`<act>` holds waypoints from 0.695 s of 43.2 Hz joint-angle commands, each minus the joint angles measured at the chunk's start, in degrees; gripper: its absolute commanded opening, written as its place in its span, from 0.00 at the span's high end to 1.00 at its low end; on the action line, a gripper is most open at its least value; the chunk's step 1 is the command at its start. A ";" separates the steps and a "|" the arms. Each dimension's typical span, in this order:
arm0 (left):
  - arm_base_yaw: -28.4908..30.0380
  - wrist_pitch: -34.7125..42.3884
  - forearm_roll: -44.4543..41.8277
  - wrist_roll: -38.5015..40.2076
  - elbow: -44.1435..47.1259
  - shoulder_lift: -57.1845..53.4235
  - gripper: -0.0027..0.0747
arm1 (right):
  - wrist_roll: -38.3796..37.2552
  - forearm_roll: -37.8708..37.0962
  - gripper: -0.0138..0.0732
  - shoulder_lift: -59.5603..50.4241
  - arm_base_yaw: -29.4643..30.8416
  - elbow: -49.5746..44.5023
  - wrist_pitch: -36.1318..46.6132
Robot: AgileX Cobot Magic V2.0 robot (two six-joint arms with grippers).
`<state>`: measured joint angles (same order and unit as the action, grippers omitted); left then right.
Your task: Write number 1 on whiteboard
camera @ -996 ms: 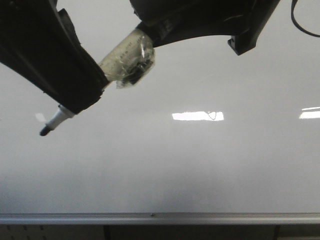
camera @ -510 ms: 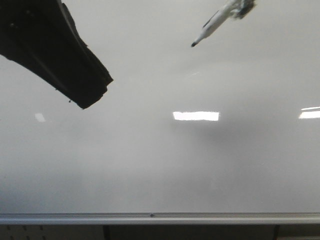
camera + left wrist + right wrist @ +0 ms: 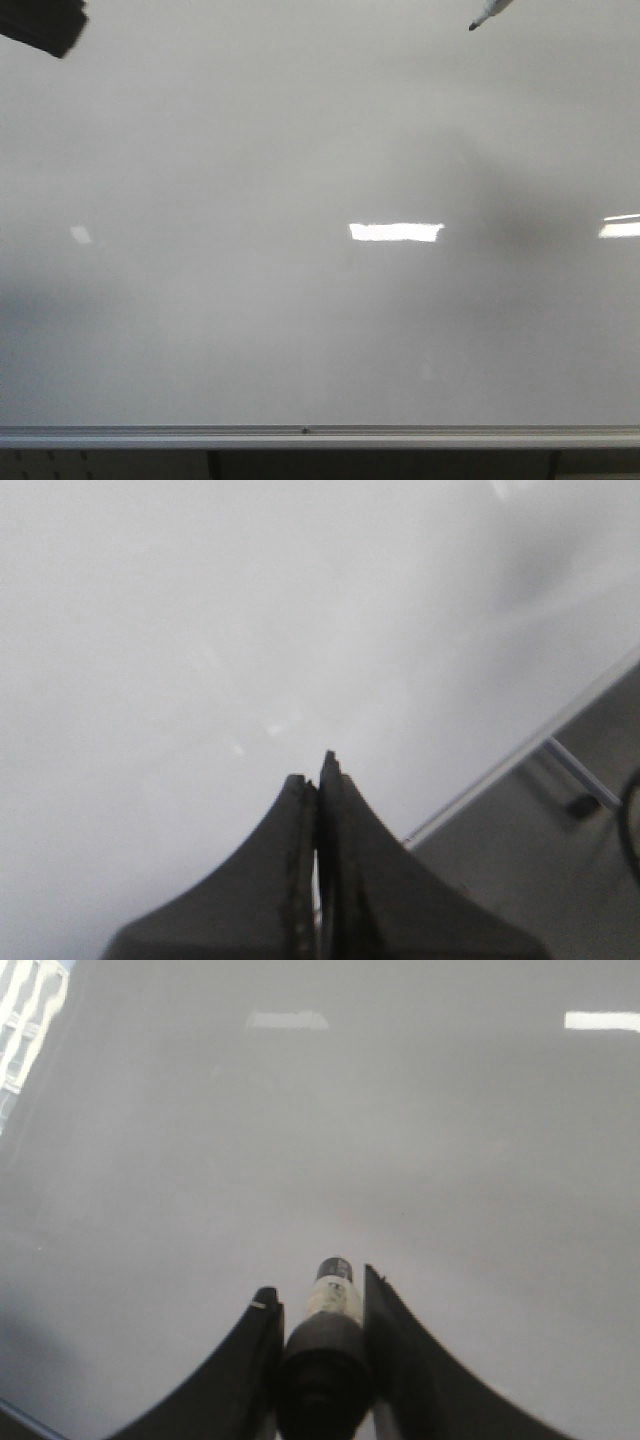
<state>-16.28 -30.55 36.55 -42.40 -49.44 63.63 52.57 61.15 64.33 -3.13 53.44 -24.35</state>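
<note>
The right gripper (image 3: pixel 318 1305) fingers clamp a marker (image 3: pixel 330 1290) tip-forward for writing, clear of the whiteboard (image 3: pixel 300 330), which carries no number 1 yet, while the idle left gripper (image 3: pixel 318 770) fingers are pressed together on nothing

The whiteboard (image 3: pixel 250 330) is pale grey-white (shiny, with bright white patches), its frame strip (image 3: pixel 150 437) silver; the marker (image 3: pixel 333 1305) is white with a black tip.

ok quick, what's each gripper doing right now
Left gripper: closed, fingers pressed together, holding nothing visible.
Right gripper: closed on a marker, above the whiteboard.
</note>
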 commanded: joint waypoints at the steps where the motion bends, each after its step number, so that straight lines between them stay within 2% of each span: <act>1: 2.06 7.31 1.45 1.04 3.46 -6.71 0.99 | 0.59 1.74 0.97 -1.43 0.39 1.58 3.21; 13: 4.16 12.51 2.00 1.04 12.04 -17.10 0.99 | 0.64 1.74 0.97 2.90 -0.30 4.04 3.34; 30: 4.16 12.40 2.00 1.04 12.28 -16.65 0.99 | 1.87 1.79 0.97 10.00 -0.51 7.28 5.72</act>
<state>-12.25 -21.57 36.98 -41.91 -35.44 47.07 53.43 61.36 75.20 -3.67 58.27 -20.87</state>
